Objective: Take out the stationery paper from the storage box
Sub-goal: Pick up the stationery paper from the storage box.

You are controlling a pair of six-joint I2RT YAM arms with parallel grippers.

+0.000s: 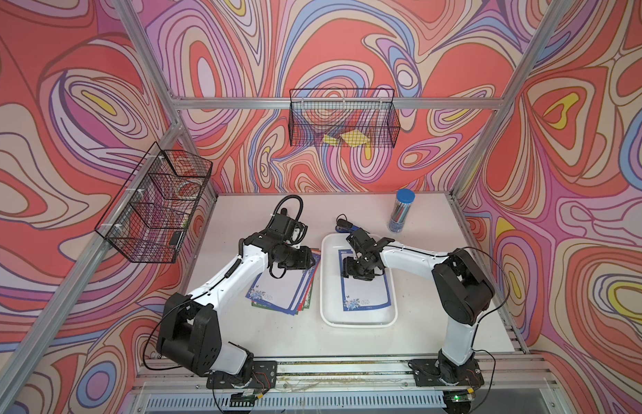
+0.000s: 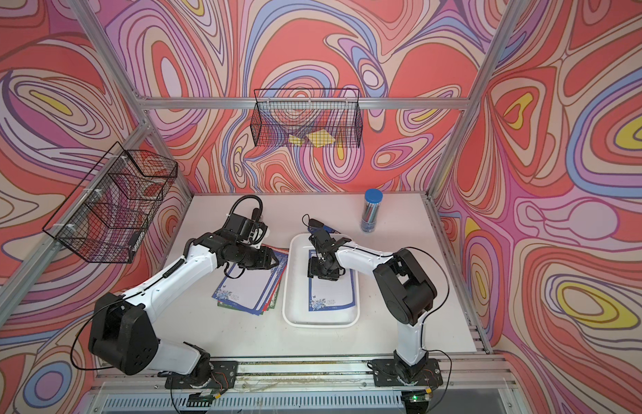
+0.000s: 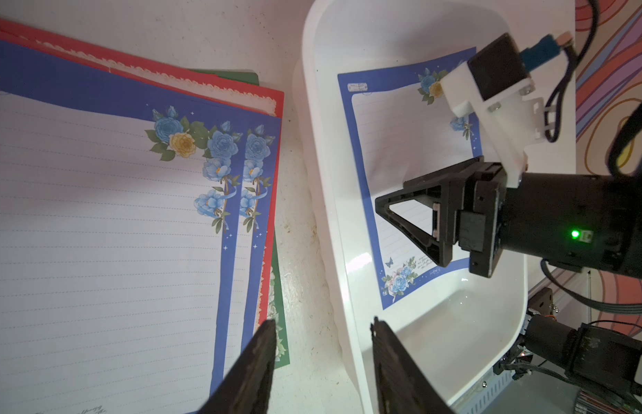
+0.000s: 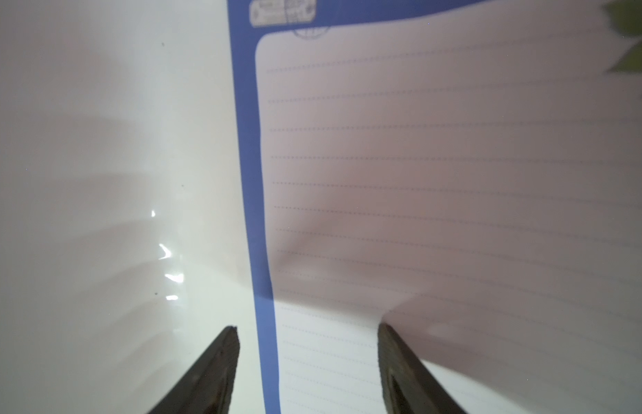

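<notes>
Box: white and shallow, it stood on the bench right of centre, its long side running near to far.
Sheet: one blue-bordered sheet lay flat inside the box, with flowers at its near left corner.
Stack: sheets with blue, red and green borders lay fanned on the bench just left of the box and outside it, a blue one on top.
Right fingers: they stood apart with nothing between them, pointing down over the far left part of the sheet. One was over the bare box floor and one over the paper. Whether they touched the paper could not be told.
Left fingers: they stood apart and empty, above the strip of bench between the stack's right edge and the box rim.
Tube: it had a blue lid and stood upright at the far right of the bench, close to the box.
Basket: a wire basket hung on the far wall with yellow notes inside.
</notes>
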